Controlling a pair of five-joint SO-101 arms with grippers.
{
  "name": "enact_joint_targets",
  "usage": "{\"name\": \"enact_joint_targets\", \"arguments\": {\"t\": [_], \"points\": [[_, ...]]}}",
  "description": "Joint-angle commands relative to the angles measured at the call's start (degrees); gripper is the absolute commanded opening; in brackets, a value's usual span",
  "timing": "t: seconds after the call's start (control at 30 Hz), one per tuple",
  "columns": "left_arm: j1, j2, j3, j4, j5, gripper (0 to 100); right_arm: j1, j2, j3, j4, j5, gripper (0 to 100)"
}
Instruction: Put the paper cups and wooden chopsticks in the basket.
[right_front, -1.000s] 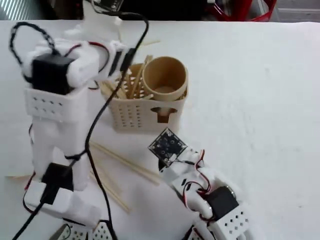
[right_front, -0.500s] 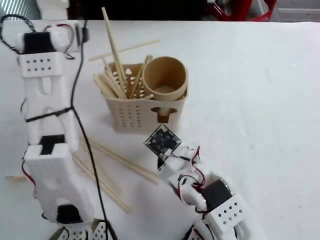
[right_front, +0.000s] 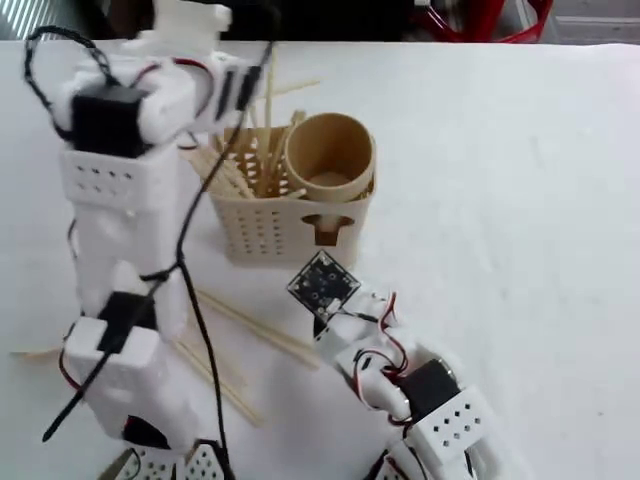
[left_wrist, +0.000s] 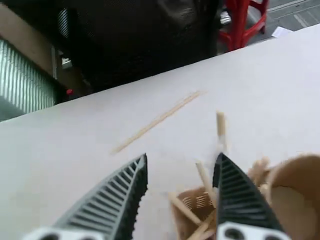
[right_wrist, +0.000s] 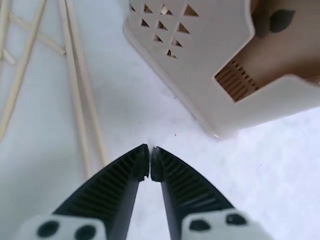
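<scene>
A: High view: a tan paper cup (right_front: 330, 150) and wooden chopsticks (right_front: 262, 165) stand in the cream perforated plastic basket (right_front: 290, 228). Loose wooden chopsticks (right_front: 255, 325) lie on the white tabletop (right_front: 520, 200) before it.
B: Left wrist view: the left end effector (left_wrist: 182, 160) hangs over the basket, jaws apart.
A: Right wrist view: the right end effector (right_wrist: 150, 152), jaws together, should open and straddle one loose stick crosswise.
</scene>
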Motion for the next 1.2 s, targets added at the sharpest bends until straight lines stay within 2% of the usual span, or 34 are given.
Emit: {"name": "enact_joint_targets", "arguments": {"t": [0.0,0.07,0.17,0.23,0.3,0.4,0.5,0.57,0.63,0.7,0.87,0.93,1.07,1.17], "points": [[-8.6,-1.9,-2.5,2.9,-1.0,22,0.4,0.2,-0.4,-1.1,0.5,1.9],[-14.8,-2.5,-3.3,5.3,-1.2,22,0.4,0.2,-0.4,-1.1,0.5,1.9],[-27.6,-5.5,-1.3,4.7,-1.5,22,0.1,0.2,-0.4,-1.0,0.5,1.9],[-34.2,-7.0,-0.4,5.0,-7.1,22,0.1,0.2,-0.4,-1.0,0.5,1.9],[-40.1,-8.3,5.3,5.2,-18.3,22,0.1,0.2,-0.4,-0.9,0.5,1.9],[-47.9,-10.2,21.0,5.2,-35.7,22,0.0,0.2,-0.4,-0.6,0.5,1.9],[-52.6,-13.8,40.1,5.1,-60.9,22,0.0,0.2,-0.4,-0.9,0.5,1.9],[-55.3,-18.0,52.0,4.8,-73.8,22,0.0,0.2,-0.4,-0.8,0.5,1.9],[-56.7,-23.7,63.3,4.0,-82.5,22,0.0,0.2,-0.4,-0.8,0.5,1.9],[-56.7,-29.5,75.2,0.2,-88.0,22,0.0,0.2,-0.4,-0.9,0.5,1.9],[-52.6,-41.4,107.1,-27.3,-89.8,22,0.1,0.2,-0.4,-0.7,0.5,1.9],[-51.5,-44.4,117.0,-37.5,-92.7,22,0.1,0.2,-0.4,-0.7,0.5,1.9],[-50.9,-46.8,127.9,-48.1,-99.4,27,0.1,0.2,-0.4,-0.7,0.5,1.9],[-48.7,-46.8,131.2,-52.0,-99.2,28,0.1,0.2,-0.4,-0.7,0.5,1.9]]}}
